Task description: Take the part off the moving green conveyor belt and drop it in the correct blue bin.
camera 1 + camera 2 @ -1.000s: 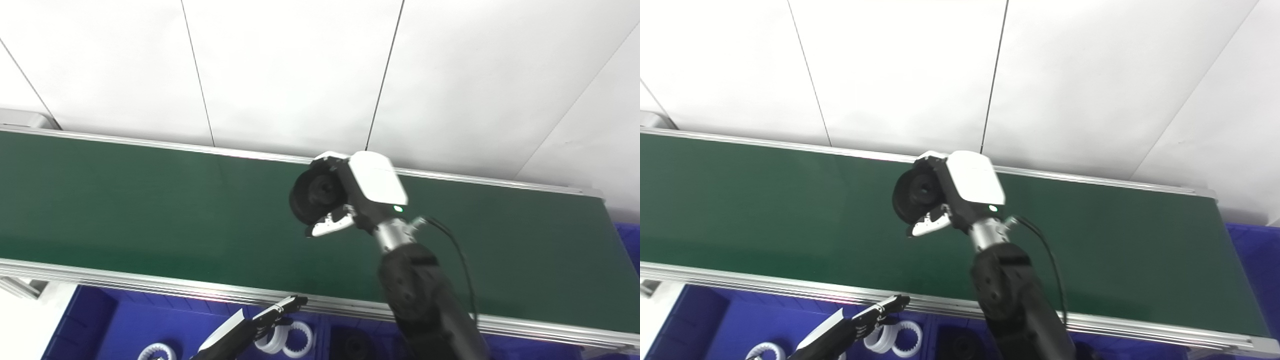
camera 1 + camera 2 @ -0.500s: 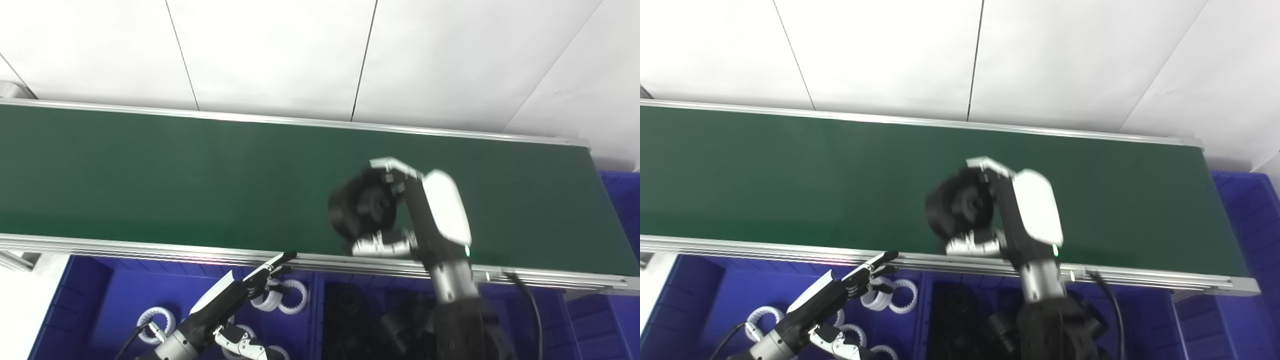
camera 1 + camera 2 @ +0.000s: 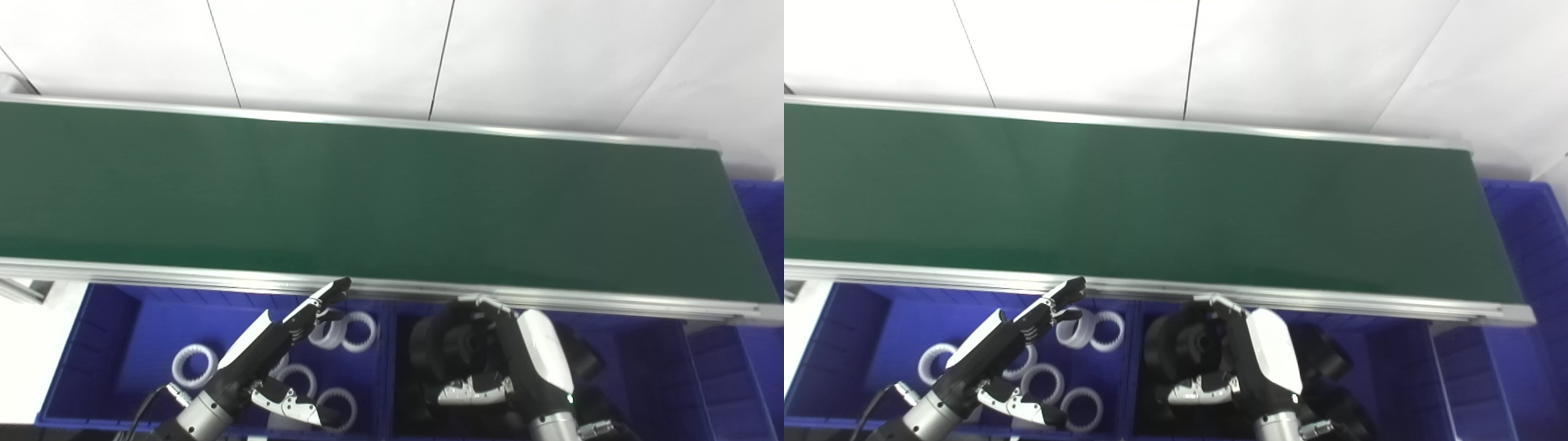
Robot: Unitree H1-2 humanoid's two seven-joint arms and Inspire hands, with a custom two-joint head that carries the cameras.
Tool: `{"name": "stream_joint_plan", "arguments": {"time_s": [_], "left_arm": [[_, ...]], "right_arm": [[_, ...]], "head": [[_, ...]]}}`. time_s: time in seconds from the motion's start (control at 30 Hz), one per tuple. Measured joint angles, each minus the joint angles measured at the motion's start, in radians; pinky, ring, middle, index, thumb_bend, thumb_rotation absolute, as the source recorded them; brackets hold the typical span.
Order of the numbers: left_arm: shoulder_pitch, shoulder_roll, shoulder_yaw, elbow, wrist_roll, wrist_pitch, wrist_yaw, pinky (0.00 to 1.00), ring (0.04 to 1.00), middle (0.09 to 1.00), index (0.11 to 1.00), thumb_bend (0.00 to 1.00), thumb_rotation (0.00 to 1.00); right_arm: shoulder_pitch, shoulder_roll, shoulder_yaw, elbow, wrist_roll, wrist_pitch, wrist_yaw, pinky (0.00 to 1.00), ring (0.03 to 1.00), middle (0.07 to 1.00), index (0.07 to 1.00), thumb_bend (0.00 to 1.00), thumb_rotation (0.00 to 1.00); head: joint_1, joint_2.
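A: The green belt (image 3: pixel 367 196) is lying bare across the whole width, and below its near rail the blue bin (image 3: pixel 104 318) of white rings (image 3: pixel 191 364) is sitting to the left of the bin of dark parts (image 3: pixel 1396 361).

B: And the black wheel (image 3: pixel 438 352)?

A: The right hand (image 3: pixel 520 367) is holding it over the dark-parts bin, fingers curled over the top, thumb underneath. The left hand (image 3: pixel 269 349) is waiting over the ring bin, fingers straight and spread, holding nothing.

B: What could be going wrong?

A: The wheel is hanging near the divider between the bins (my guess only), so a release angled leftward might be bouncing it in among the rings, or it might be catching on the thumb.

B: Are the views differing?

A: The right eye view is showing more of the far-right bin (image 3: pixel 1531 245) past the belt's end; the left eye view is cropping it.
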Motion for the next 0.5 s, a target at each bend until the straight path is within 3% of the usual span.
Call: {"name": "stream_joint_plan", "arguments": {"time_s": [0.2, 0.27, 0.33, 0.4, 0.5], "left_arm": [[0.007, -0.002, 0.007, -0.047, -0.017, 0.04, 0.0, 0.85, 0.942, 0.975, 0.98, 0.98, 0.24], [0.012, -0.003, 0.009, -0.055, -0.014, 0.042, 0.001, 0.86, 0.947, 0.977, 0.983, 0.99, 0.25], [0.016, -0.004, 0.01, -0.054, -0.014, 0.043, 0.002, 0.85, 0.943, 0.973, 0.978, 0.99, 0.24], [0.019, -0.005, 0.01, -0.053, -0.014, 0.046, 0.002, 0.84, 0.94, 0.973, 0.975, 1.0, 0.25], [0.017, -0.006, 0.014, -0.051, -0.008, 0.051, 0.002, 0.82, 0.938, 0.976, 0.978, 1.0, 0.26]], "right_arm": [[-0.028, -0.006, -0.011, 0.055, -0.023, 0.017, 0.035, 0.42, 0.42, 0.489, 0.523, 0.51, 0.0], [-0.031, -0.002, -0.024, 0.063, -0.022, 0.027, 0.049, 0.48, 0.432, 0.505, 0.518, 0.52, 0.0], [-0.029, -0.002, -0.031, 0.066, -0.02, 0.029, 0.056, 0.58, 0.644, 0.688, 0.688, 0.66, 0.04], [-0.026, -0.002, -0.039, 0.072, -0.016, 0.03, 0.061, 0.65, 0.778, 0.799, 0.784, 0.74, 0.09], [-0.019, 0.006, -0.052, 0.072, 0.009, 0.028, 0.053, 0.72, 0.844, 0.854, 0.837, 0.8, 0.13]], "head": [[-0.006, 0.021], [-0.003, 0.02], [-0.003, 0.02], [-0.003, 0.018], [-0.011, 0.014]]}}
